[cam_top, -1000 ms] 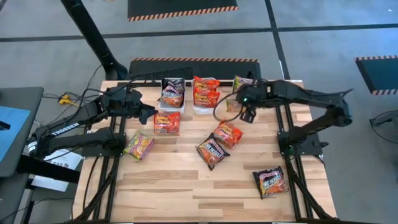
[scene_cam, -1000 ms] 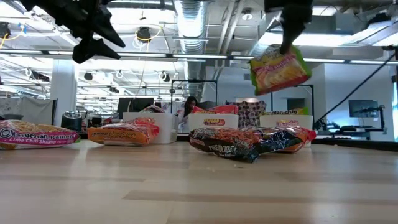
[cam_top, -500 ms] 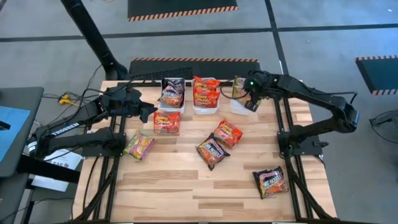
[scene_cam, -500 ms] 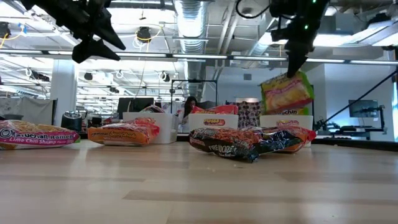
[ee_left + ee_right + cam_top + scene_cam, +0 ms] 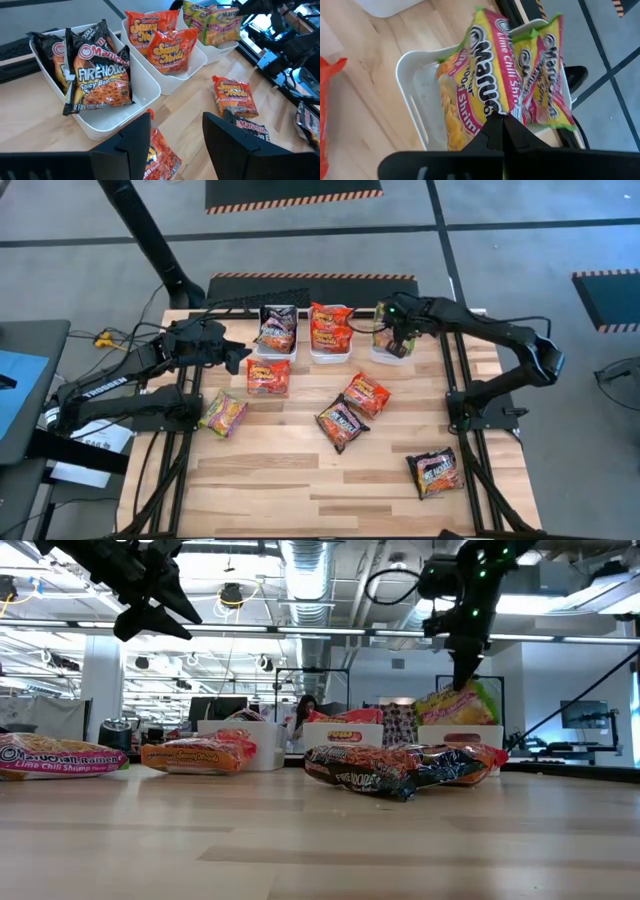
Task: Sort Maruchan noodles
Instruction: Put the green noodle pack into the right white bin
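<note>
Currently on record:

- Table point(image 5: 300, 480): pale wood planks, filling the centre of the high view, with three white bins in a row along its upper edge.
- Left bin point(image 5: 262, 340): holds dark black-maroon packets point(image 5: 277, 328), standing upright in the left wrist view.
- Middle bin point(image 5: 315, 355): holds red-orange packets point(image 5: 330, 326), two showing, one leaning on the other.
- Right bin point(image 5: 385, 355): upper centre-right of the high view; holds green packets point(image 5: 547, 75) with yellow print.
- Right pincer point(image 5: 502, 122): over the right bin, clamped tight on the top edge of a green packet point(image 5: 490, 85) whose lower part sits inside that bin, beside the others of its colour.
- Left pincer point(image 5: 175, 137): raised above the table at the left of the high view, near the left bin; fingers parted, nothing between them.
- Loose red-orange packet point(image 5: 268, 377): flat on the table just below the left bin, under the left pincer.
- Loose lime-and-pink packet point(image 5: 224, 414): lower left of the high view, printed "Lime Chili Shrimp" in the low view.
- Loose red-orange packet point(image 5: 367, 394): centre of the table, touching a dark packet point(image 5: 341, 422) just below and to its left.
- Loose dark packet point(image 5: 434, 472): lower right of the table, well apart from the rest.
- Person point(image 5: 303, 710): far behind the table in the low view, partly hidden.
</note>
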